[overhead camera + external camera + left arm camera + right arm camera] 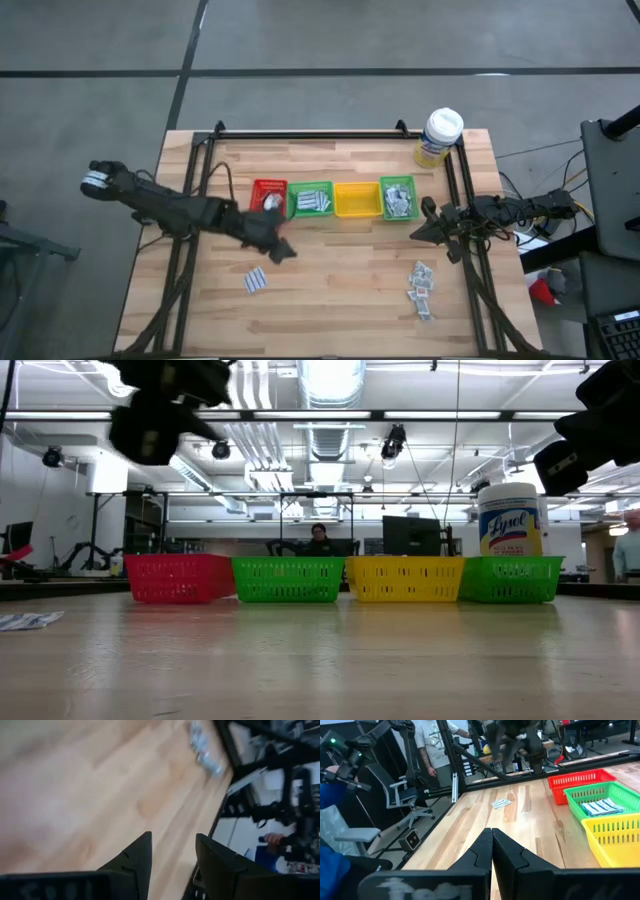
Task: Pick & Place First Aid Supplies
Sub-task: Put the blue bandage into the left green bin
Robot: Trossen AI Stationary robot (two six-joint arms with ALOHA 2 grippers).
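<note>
Left gripper [283, 250]: above the bench [330, 300], just in front of the red bin [268, 196]; fingers apart, nothing between them.
Right gripper [492, 836]: at the right side of the bench, near the right green bin [399, 198]; fingers together, empty.
Sachets [256, 281]: a small group in front of the left gripper; another pile [422, 285] at front right; some inside the bins.
Writing: "Lysol" on the wipes tub [510, 518].

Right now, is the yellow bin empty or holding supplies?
Empty: the yellow bin shows only bare floor from above, unlike the green bin beside it.
</note>
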